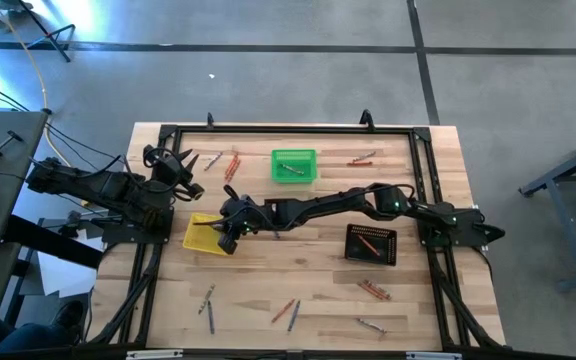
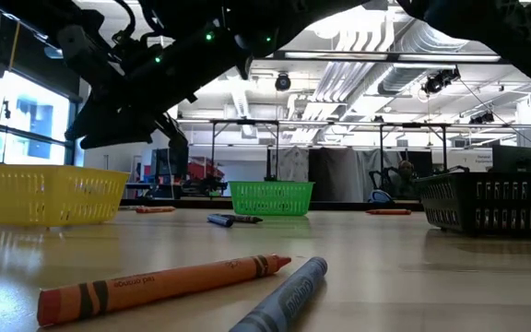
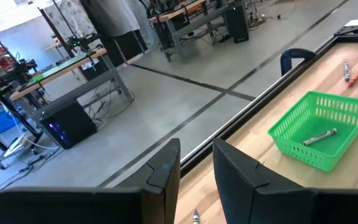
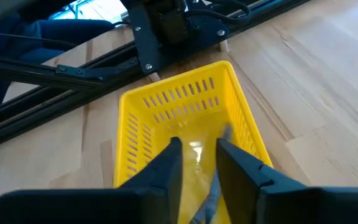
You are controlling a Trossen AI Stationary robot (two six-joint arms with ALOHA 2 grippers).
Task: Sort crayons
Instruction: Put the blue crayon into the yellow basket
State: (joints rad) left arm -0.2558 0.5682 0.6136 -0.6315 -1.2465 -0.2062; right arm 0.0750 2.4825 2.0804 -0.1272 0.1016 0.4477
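Note:
My right gripper (image 1: 227,241) reaches across the table and hangs open over the yellow mesh basket (image 4: 179,118), fingers slanting down into it. A blurred grey crayon (image 4: 212,190) shows between and below the fingers, over the basket's floor. I cannot tell whether a finger touches it. My left gripper (image 3: 196,168) waits open at the table's far left, with nothing between its fingers. Loose orange-red and grey crayons lie flat on the wood: three at the far left, and an orange one (image 2: 155,286) beside a blue-grey one (image 2: 284,300) at the near edge.
A green basket (image 1: 294,165) at the far middle holds a grey crayon (image 3: 319,137). A black basket (image 1: 371,243) at the right holds an orange crayon. More crayons lie at the far right (image 1: 361,158) and near right (image 1: 373,290). A black frame (image 1: 268,128) rims the table.

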